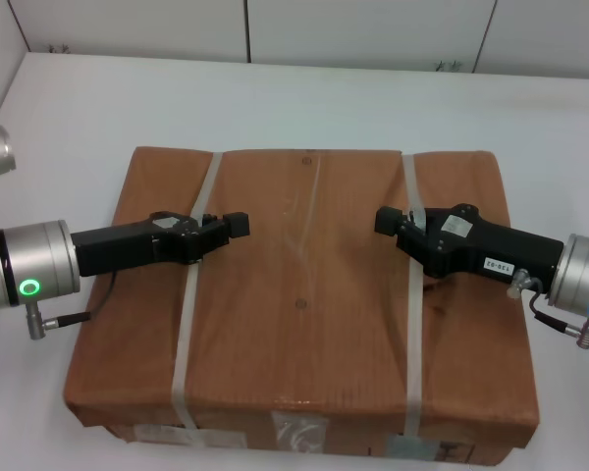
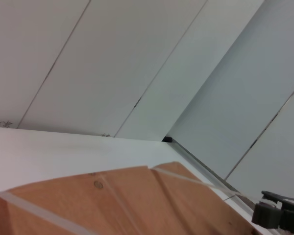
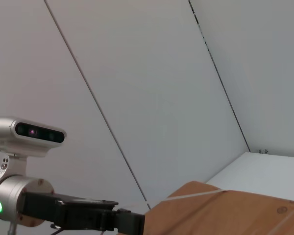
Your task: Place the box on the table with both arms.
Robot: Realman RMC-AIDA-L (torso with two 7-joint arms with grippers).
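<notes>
1. While the large flat brown cardboard box fills most of the head view, the plain white smooth tabletop shows bare beyond its far edge and to both sides.
2. Two whitish plastic straps cross the top from far edge to near edge: the left strap runs slightly aslant, the right strap nearly straight.
3. A clear tape seam runs down the middle of the top, glossy against the ribbed cardboard, with two small round marks along that line.
4. The near side face carries pale labels, only partly in view.
5. The black two-finger left gripper reaches in over the left strap, its silver cylindrical wrist with green ring light beyond the box's left edge; its fingers are closed.
6. The black right gripper lies over the right strap, pointing toward the middle, with its silver wrist past the right edge; its fingers are likewise closed.
7. The two gripper tips face each other across the tape seam, well apart.
8. In the left wrist view the box's top shows with white table and wall panels behind.
</notes>
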